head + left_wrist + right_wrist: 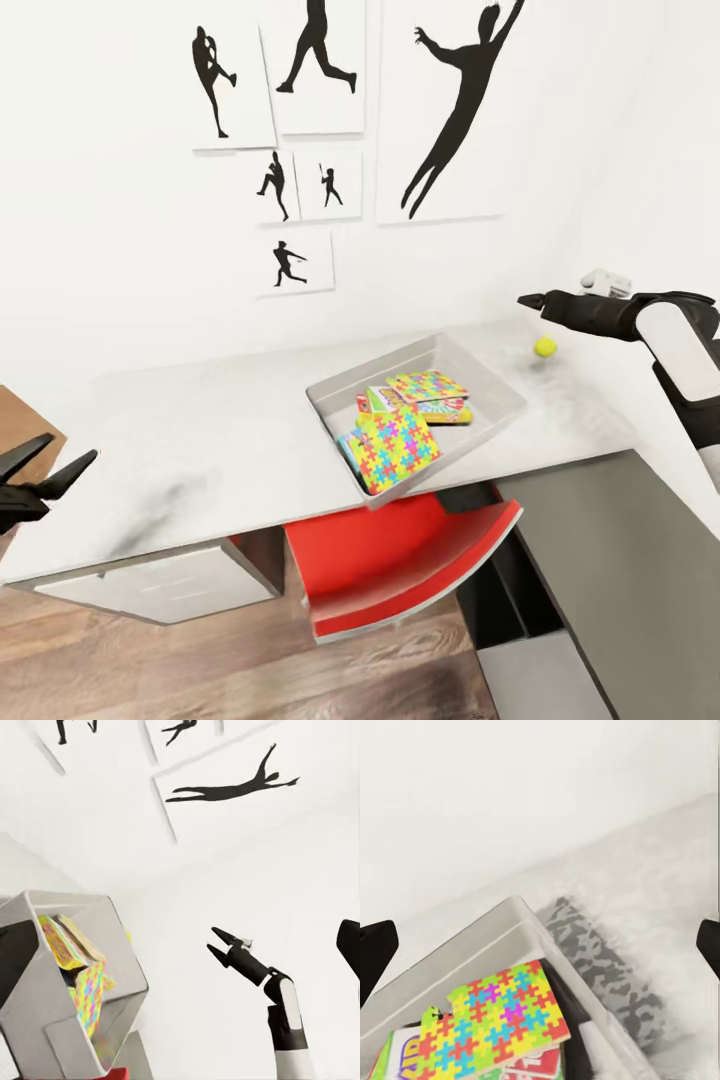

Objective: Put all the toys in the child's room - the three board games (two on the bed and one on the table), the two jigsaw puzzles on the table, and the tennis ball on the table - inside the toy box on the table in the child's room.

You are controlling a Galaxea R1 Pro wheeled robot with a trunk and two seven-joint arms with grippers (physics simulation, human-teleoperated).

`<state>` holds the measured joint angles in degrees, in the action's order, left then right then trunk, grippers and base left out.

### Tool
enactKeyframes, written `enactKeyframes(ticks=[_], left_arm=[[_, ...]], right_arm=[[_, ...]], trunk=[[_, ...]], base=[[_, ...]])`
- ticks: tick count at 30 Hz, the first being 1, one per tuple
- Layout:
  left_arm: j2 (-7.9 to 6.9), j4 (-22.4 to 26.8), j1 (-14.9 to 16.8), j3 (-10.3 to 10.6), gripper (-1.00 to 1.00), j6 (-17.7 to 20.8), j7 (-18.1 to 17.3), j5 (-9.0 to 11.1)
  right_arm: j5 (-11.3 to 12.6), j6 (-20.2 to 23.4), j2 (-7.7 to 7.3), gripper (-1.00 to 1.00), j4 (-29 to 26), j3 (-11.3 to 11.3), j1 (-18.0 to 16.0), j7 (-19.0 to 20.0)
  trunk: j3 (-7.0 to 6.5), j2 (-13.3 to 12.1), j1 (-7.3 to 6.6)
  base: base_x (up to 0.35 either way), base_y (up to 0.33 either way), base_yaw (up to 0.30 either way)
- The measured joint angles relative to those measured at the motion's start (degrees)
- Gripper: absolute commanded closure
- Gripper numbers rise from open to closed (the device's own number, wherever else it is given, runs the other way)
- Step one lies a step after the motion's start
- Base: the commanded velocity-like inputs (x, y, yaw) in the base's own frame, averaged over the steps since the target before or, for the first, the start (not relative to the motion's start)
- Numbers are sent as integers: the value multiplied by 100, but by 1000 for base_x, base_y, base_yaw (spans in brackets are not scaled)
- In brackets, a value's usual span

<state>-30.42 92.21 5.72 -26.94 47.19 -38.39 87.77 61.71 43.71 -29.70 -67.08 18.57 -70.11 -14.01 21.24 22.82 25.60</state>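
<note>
Worktop (200,430): pale grey, against a white wall, with a red chair (400,570) tucked under its front edge.
Toy box (500,400): a shallow grey tray near the middle of the worktop, turned at an angle, its front corner reaching the worktop's edge.
Jigsaw puzzles: one bright puzzle box (395,447) leans against the front wall of the toy box; a second puzzle box (428,385) lies flat further back inside it.
Board games (378,401): box edges show between and under the puzzles inside the toy box; how many lie there I cannot tell.
Tennis ball (545,346): yellow-green, on the worktop to the right of the toy box, apart from it, just below the right hand.
Right hand (532,300): released, fingers parted and holding nothing, held in the air above the worktop's right end, close over the ball but not touching it.
Left hand (50,468): released, its dark fingers spread and bare, at the worktop's left end, well apart from the toy box.
Wall: black silhouette posters (460,110) of athletes hang above the worktop.
</note>
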Motion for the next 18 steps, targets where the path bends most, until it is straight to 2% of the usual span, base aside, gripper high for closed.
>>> enactKeyframes(ticks=[8, 18], left_arm=[[-38, 0, -65, -171, -100, 54, -87, -19], [-58, -1, -78, -265, -100, 66, -106, -23]], right_arm=[[-14, 10, 8, -100, 42, -9, 12, -14], [-8, 2, 16, -100, 315, -64, -12, -18]], trunk=[[0, -1, 16], [1, -1, 15]], base=[[-207, 187, -156], [-63, 59, -242]])
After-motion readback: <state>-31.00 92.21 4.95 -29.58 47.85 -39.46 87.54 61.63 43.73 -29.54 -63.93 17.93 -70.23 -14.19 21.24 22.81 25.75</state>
